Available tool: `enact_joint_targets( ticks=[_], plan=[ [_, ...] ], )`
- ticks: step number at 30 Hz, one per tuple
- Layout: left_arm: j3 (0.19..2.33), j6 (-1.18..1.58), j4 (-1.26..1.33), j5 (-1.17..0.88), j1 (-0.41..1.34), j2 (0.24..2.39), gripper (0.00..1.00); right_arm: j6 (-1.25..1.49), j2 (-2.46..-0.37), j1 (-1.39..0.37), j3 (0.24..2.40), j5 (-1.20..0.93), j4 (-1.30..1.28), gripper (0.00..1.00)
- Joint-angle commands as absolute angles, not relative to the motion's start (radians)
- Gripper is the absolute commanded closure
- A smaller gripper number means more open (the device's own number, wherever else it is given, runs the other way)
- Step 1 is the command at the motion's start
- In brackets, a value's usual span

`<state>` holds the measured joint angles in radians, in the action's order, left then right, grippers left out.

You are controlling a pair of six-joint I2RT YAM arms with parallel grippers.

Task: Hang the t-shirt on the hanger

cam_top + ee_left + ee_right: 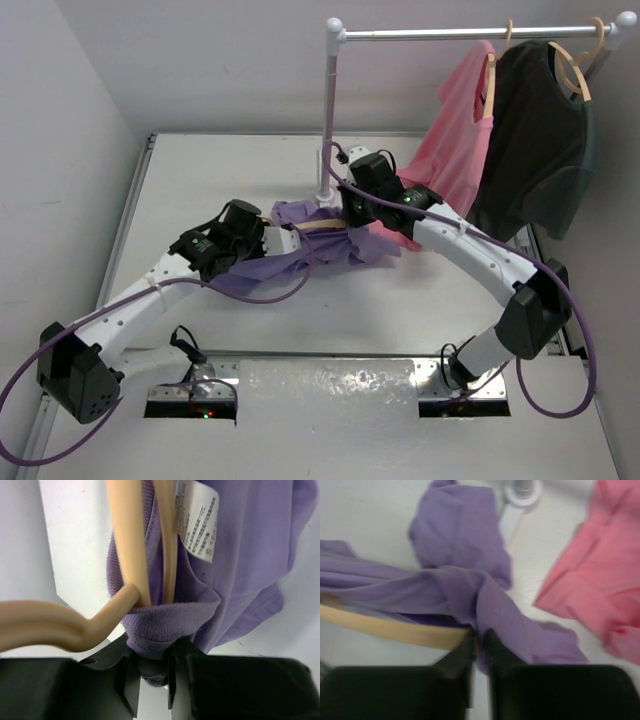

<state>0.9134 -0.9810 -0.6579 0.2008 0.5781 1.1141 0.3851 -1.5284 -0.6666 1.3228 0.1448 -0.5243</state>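
Here, near edge: arm bases bolted side by side, both arms reaching away over the white table [200,170].
Left gripper [150,677]: narrowed to a tight pinch on the rolled neckband, cloth bunched between the fingers; probably held so to anchor the neck opening while wood is fed through it.
T-shirt [330,250]: lavender, crumpled, held up above the table between the two grippers, not yet hung; care label [200,522] turned outward at the neck.
Hanger [131,540]: pale wood, lying low inside the t-shirt; two thin tan limbs passing through the neck opening, a bent tan part running out to the left of the left wrist view, apparently the hook, outside the cloth.
Right gripper [479,647]: closed on a gather of lavender cloth at the tip of one hanger arm; wood itself nipped or not, impossible to tell. Probably placed there to draw a shoulder over the arm's end.
Stage, as a judgement: threading under way, cloth bunched rather than spread, already lifted off the table.
Risk, as a judgement: neckband sliding off the limbs if either pinch loosens.
Rack foot [522,490]: white disc just beyond the t-shirt, pole [331,110] rising from it.
Pink shirt [460,130]: hung at far right, hem close beside the right arm.
Black shirt [535,150]: hung just beside the pink one.
Rail [430,33]: farthest, carrying both; likely destination.
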Motion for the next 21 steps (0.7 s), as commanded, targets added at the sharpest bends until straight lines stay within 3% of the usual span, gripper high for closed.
enact_joint_targets(
  ticks=[1, 3, 4, 7, 10, 15, 21],
  plan=[
    [0.934, -0.973, -0.626, 0.164, 0.612, 1.127, 1.00, 0.338, -1.500, -0.693, 1.376, -0.064, -0.433, 0.70],
    [0.943, -0.965, -0.632, 0.147, 0.611, 1.131, 1.00, 0.292, -1.471, -0.692, 1.341, -0.075, -0.437, 0.51],
    [0.951, -0.951, -0.637, 0.135, 0.611, 1.131, 1.00, 0.244, -1.444, -0.690, 1.330, -0.072, -0.451, 0.35],
    [0.983, -0.930, -0.666, 0.066, 0.611, 1.124, 1.00, 0.111, -1.419, -0.690, 1.327, -0.100, -0.527, 0.07],
    [0.992, -0.954, -0.701, -0.011, 0.611, 1.115, 1.00, -0.041, -1.401, -0.689, 1.328, -0.191, -0.580, 0.08],
    [0.980, -1.028, -0.733, -0.120, 0.612, 1.071, 1.00, -0.147, -1.405, -0.690, 1.282, -0.425, -0.560, 0.40],
    [1.002, -1.035, -0.747, -0.133, 0.611, 1.074, 1.00, -0.179, -1.534, -0.696, 1.388, -0.543, -0.603, 0.48]
  ],
)
